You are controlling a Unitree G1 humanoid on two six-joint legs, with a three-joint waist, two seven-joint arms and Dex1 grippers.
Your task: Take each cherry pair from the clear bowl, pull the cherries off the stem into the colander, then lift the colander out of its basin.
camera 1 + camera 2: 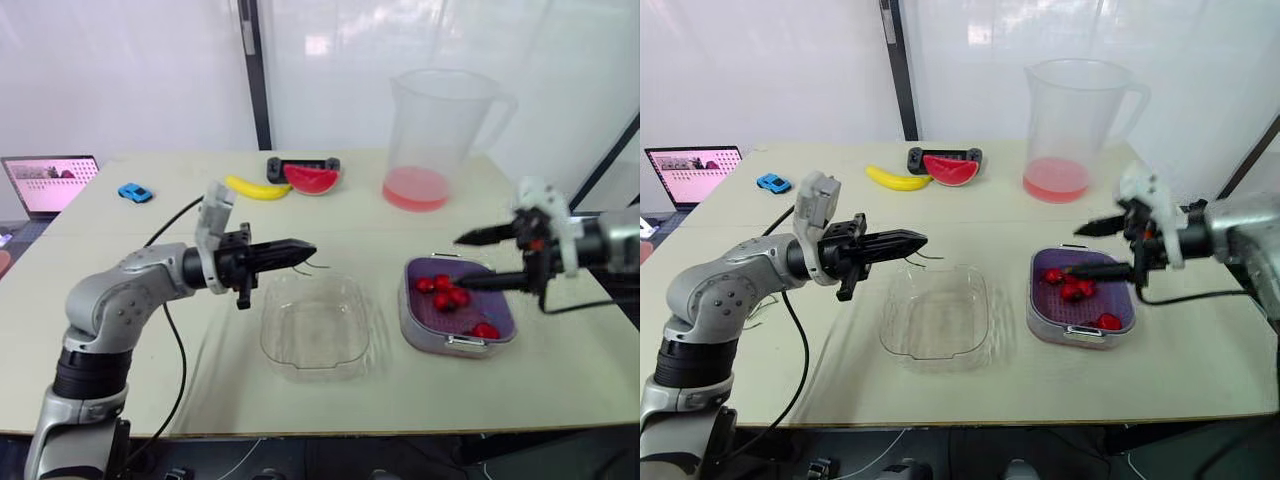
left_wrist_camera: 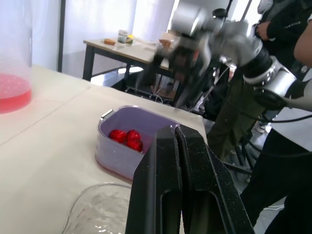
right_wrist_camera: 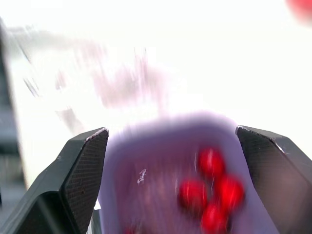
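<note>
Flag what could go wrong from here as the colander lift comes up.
The open right hand hangs over the colander with its lower finger just above the cherries; closing there could pinch fruit instead of the rim. The colander sits snug in its basin, so a one-sided lift may tilt it and spill cherries, or drag the basin along.

Silver arms [image 1: 110, 300], black jaws, black cables [image 1: 178, 350]

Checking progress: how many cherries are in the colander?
5: four cherries clustered at the colander's far end, another near its front right corner; the right pincer may hide others.
</note>
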